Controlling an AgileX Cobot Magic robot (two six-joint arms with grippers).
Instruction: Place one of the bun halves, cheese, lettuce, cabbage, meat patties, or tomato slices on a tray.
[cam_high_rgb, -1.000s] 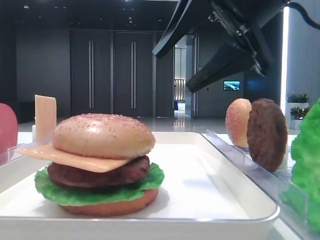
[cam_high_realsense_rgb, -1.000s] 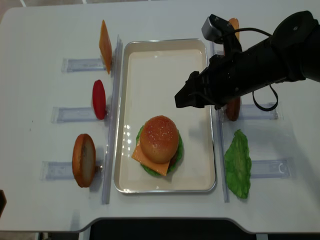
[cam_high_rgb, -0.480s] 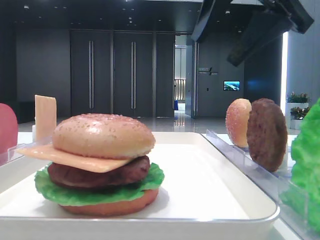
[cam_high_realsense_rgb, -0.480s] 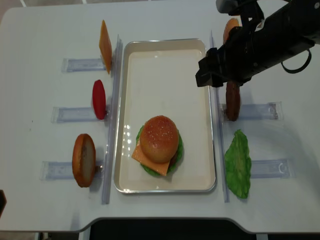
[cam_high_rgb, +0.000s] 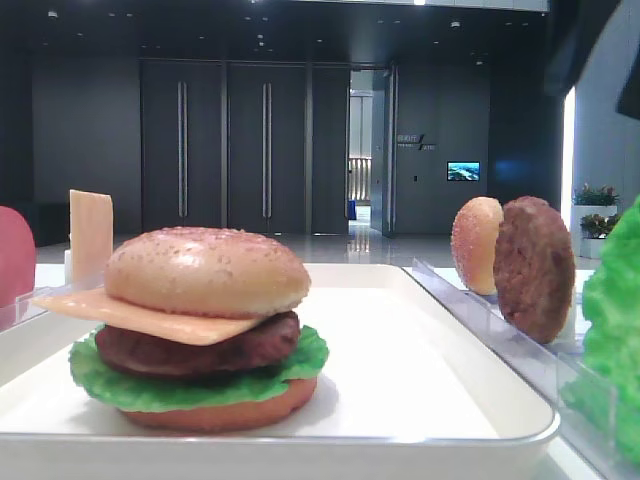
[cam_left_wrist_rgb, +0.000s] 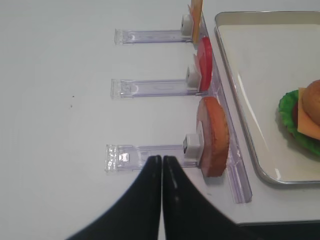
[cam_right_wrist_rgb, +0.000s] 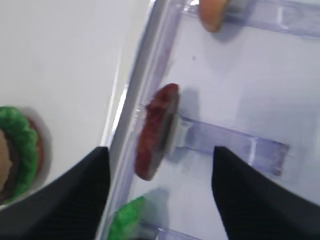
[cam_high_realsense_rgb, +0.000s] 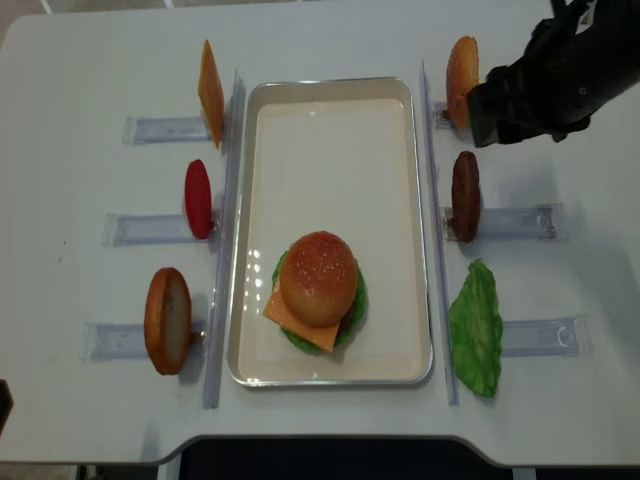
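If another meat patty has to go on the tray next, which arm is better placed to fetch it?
Right, probably. Its tool is open and empty above the upright meat patty in the right rack, while the left tool sits shut by the bun half across the tray.

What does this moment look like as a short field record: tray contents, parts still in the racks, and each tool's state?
tray: large white rectangular tray holding one stacked toy burger
burger stack: domed sesame-speckled bun top, pale-orange cheese slice, dark-brown meat patty, green ruffled lettuce, reddish bottom bun
left racks: upright cheese slice, red tomato slice, bun half
right racks: bun half, upright meat patty, lettuce leaf
left tool: shut, empty
right tool: open, empty, above the racked patty
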